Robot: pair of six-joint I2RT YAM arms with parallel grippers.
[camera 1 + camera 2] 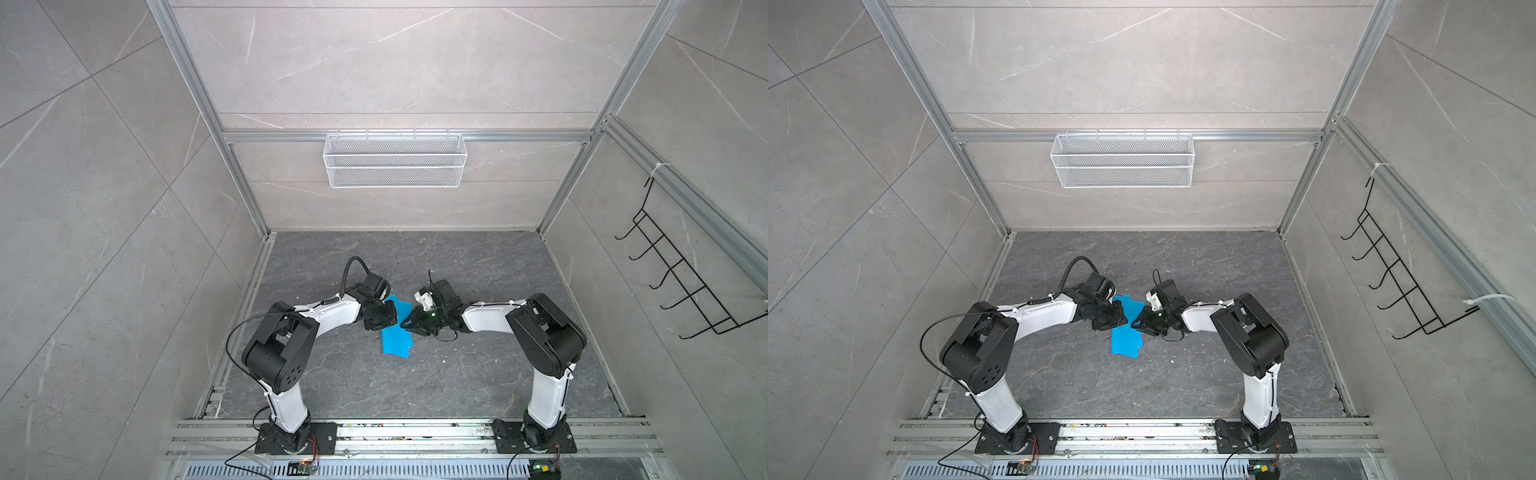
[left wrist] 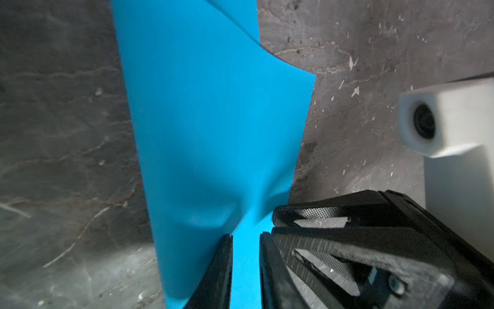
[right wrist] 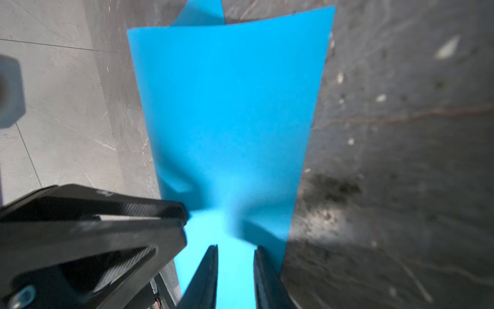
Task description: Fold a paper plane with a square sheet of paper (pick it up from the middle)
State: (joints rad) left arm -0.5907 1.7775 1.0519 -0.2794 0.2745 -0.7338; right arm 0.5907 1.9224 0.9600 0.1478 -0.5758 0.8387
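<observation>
In both top views the paper (image 1: 395,340) (image 1: 1125,341) sits near the middle of the bench (image 1: 478,374) (image 1: 1204,374). It is doubled into a strip whose layers do not quite line up, with its long axis running from 12 to 6 o'clock. The left end effector (image 1: 392,318) (image 1: 1122,318) meets the strip at 9 o'clock and the right end effector (image 1: 406,326) (image 1: 1136,324) at 3 o'clock, their tips almost facing across its middle. From up here I cannot tell how the fingers stand. A wire basket (image 1: 395,166) (image 1: 1123,166) hangs on the back wall at 12 o'clock.

In the left wrist view, the left end effector (image 2: 246,236) has its two fingers a narrow gap apart. The paper (image 2: 213,120) fills that gap and puckers just past the tips, but I cannot tell whether they actually bite on it. The right end effector (image 2: 274,223) comes in beside it, with its tips at the paper's edge.

In the right wrist view, the right end effector (image 3: 236,245) shows the same narrow gap. The paper (image 3: 227,107) lies in it, dimpled beyond the tips, and again I cannot tell whether it is gripped. The left end effector (image 3: 186,218) touches the paper's edge.
</observation>
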